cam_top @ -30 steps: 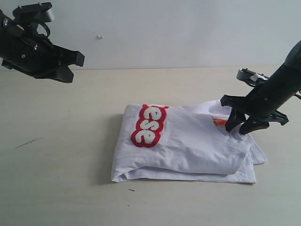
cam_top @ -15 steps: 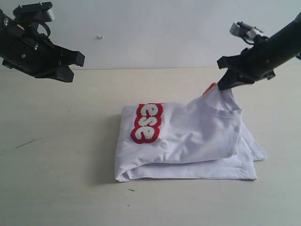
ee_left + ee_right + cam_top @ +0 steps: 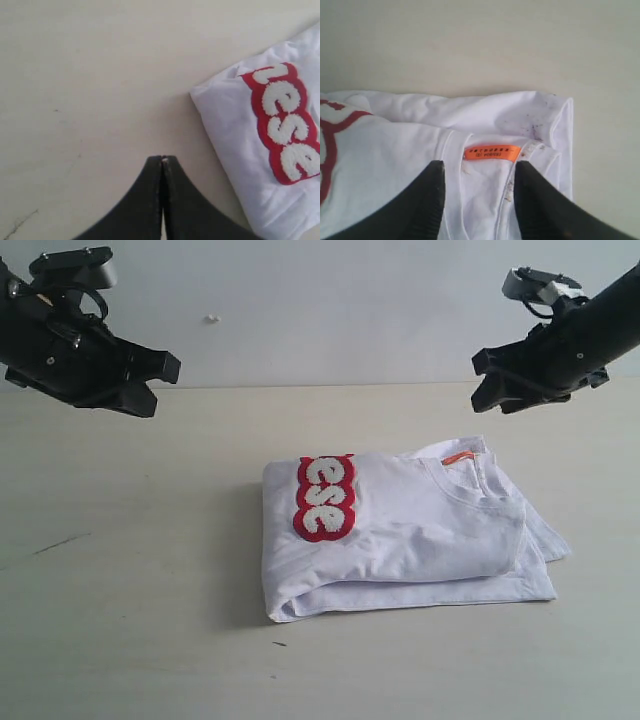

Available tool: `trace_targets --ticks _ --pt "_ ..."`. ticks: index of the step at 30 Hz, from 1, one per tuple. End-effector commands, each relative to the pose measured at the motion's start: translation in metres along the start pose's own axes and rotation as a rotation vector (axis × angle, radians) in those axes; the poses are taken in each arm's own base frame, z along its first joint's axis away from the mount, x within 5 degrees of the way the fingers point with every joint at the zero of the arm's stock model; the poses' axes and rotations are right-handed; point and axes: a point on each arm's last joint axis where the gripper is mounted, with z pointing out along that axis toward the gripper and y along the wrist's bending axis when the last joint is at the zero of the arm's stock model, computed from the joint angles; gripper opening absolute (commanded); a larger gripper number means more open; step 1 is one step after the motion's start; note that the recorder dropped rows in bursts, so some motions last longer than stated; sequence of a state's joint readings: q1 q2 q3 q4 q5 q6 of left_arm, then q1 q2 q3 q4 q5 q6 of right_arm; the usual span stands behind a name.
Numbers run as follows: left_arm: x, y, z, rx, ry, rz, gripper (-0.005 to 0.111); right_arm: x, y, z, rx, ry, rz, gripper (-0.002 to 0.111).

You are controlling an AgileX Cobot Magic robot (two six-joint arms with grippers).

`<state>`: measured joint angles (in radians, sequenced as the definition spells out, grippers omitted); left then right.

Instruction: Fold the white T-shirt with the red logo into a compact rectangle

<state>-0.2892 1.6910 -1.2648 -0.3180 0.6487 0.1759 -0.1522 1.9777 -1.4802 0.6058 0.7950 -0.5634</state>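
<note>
The large white cotton T-shirt [image 3: 400,530] lies folded in a thick bundle in the middle of the pale bench [image 3: 120,590]. Its fuzzy red logo patch [image 3: 325,498] with white towelling letters is face up near the left end, and the small orange neck tag [image 3: 492,152] shows at the collar.

Here's the danger as I read it: the layers on the right don't line up, and lower edges poke out past the top fold. A pinch at the collar could lift only the top layer and drag the stack apart. That loose top fold might also slump open by itself.

The right claw [image 3: 497,392] hangs above the collar end, jaws moderately apart, gripping nothing and touching nothing. The left claw [image 3: 162,161] hovers well off to the left, pressed tight together and empty.
</note>
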Motion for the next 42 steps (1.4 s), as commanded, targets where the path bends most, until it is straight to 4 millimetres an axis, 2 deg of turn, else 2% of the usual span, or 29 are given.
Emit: trace_targets --ticks 1,3,7,12,18,24,28,32,35,39,42 --pt "0.002 0.000 0.003 0.006 0.008 -0.006 0.000 -0.003 0.011 -0.021 -0.017 -0.011 0.059 0.022" --pt "0.003 0.000 0.005 0.012 0.024 0.005 0.000 0.007 0.018 -0.013 -0.026 0.067 0.036 0.000" --pt "0.011 -0.009 0.009 0.114 0.051 0.070 0.000 0.026 0.025 0.011 0.040 0.173 -0.010 0.000" --pt "0.026 -0.036 0.018 0.256 0.090 0.208 0.000 0.042 0.033 0.041 0.077 0.235 -0.015 0.000" --pt "0.048 -0.083 0.045 0.342 0.139 0.459 0.000 0.064 0.030 0.084 0.066 0.355 0.002 0.000" --pt "0.059 -0.107 0.077 0.305 0.093 0.542 0.000 0.077 0.022 0.105 0.063 0.409 0.025 0.000" --pt "0.068 -0.104 0.098 0.301 0.141 0.514 0.000 0.080 0.030 0.112 0.046 0.419 0.029 0.000" --pt "0.086 -0.099 0.124 0.310 0.245 0.499 0.000 0.082 0.048 0.117 0.023 0.427 0.002 0.000" --pt "0.098 -0.096 0.136 0.326 0.318 0.495 0.000 0.084 0.059 0.119 0.009 0.440 -0.017 0.000" --pt "0.106 -0.086 0.138 0.301 0.404 0.579 0.000 0.087 0.069 0.119 -0.040 0.471 0.019 0.000" --pt "0.097 -0.070 0.134 0.199 0.415 0.540 0.000 0.086 0.078 0.117 -0.102 0.473 0.022 0.000"
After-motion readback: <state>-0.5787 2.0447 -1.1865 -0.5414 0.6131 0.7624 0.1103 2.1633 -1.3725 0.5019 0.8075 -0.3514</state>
